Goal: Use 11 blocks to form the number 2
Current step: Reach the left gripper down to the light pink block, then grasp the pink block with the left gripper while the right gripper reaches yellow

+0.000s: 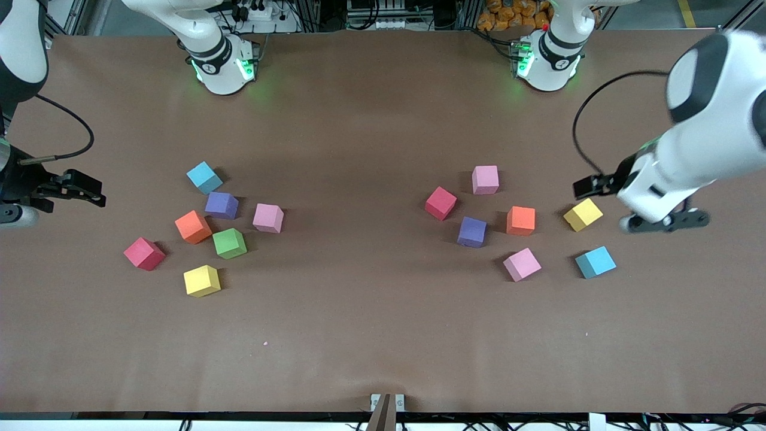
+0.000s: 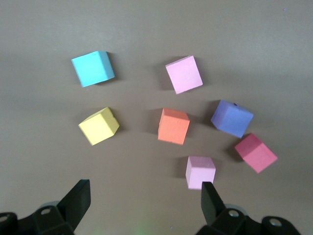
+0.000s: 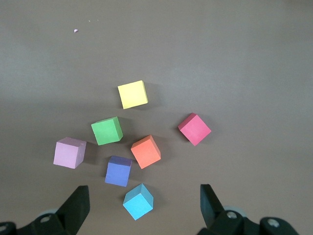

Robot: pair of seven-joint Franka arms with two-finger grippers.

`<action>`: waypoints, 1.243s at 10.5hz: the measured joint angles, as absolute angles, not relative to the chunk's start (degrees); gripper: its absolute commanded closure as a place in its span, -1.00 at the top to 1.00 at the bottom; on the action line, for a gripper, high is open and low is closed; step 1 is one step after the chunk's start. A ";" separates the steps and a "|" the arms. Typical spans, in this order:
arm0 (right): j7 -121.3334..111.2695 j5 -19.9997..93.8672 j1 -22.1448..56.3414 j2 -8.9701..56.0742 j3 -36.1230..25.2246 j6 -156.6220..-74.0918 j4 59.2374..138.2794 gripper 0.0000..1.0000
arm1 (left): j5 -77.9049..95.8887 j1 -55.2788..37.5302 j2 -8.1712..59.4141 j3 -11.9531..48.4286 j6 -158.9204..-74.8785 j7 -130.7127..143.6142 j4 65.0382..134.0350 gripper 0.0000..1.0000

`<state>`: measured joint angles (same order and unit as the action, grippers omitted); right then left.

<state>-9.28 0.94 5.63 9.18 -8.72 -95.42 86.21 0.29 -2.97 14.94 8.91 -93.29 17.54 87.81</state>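
Observation:
The blocks lie loose in two clusters on the brown table, and no number 2 is in view. Toward the right arm's end are light blue [image 1: 204, 177], purple [image 1: 221, 205], pink [image 1: 267, 218], orange [image 1: 192, 227], green [image 1: 229, 243], red [image 1: 144, 254] and yellow [image 1: 201, 281]. Toward the left arm's end are pink [image 1: 485, 179], red [image 1: 440, 203], purple [image 1: 471, 232], orange [image 1: 520, 220], yellow [image 1: 583, 214], pink [image 1: 522, 264] and light blue [image 1: 595, 261]. My left gripper [image 1: 667, 222] [image 2: 145, 196] hangs open high above the table. My right gripper [image 1: 15, 214] [image 3: 144, 196] hangs open, high above its cluster. Both hold nothing.
The two arm bases [image 1: 224, 63] [image 1: 547, 60] stand along the table's edge farthest from the front camera. A black cable [image 1: 583, 129] loops from the left wrist. A small bracket [image 1: 387, 404] sits at the table's edge nearest the front camera.

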 measured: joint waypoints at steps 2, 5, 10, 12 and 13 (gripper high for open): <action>-9.27 0.95 5.63 9.27 -8.72 -95.42 86.24 1.00 | 0.29 -3.31 19.05 8.92 -98.96 21.40 88.53 1.00; -9.26 0.95 5.63 9.53 -8.72 -95.42 86.32 1.00 | 0.29 -4.84 26.31 8.95 -107.99 29.44 89.05 1.00; -9.26 0.97 5.80 11.12 -8.61 -95.78 86.48 1.00 | -1.21 -6.39 33.86 8.86 -117.32 45.67 89.28 1.00; -9.26 1.00 5.78 11.13 -8.60 -96.06 86.48 1.00 | -1.25 -6.39 35.44 8.83 -122.15 49.46 90.74 1.00; -9.26 1.00 5.75 11.20 -8.60 -96.42 86.48 1.00 | -1.25 -6.39 35.85 8.82 -123.70 49.86 91.61 1.00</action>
<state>-9.26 1.00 5.75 11.20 -8.60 -96.42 86.48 -1.25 -6.39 35.85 8.82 -123.70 49.86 91.61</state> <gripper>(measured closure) 0.000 0.000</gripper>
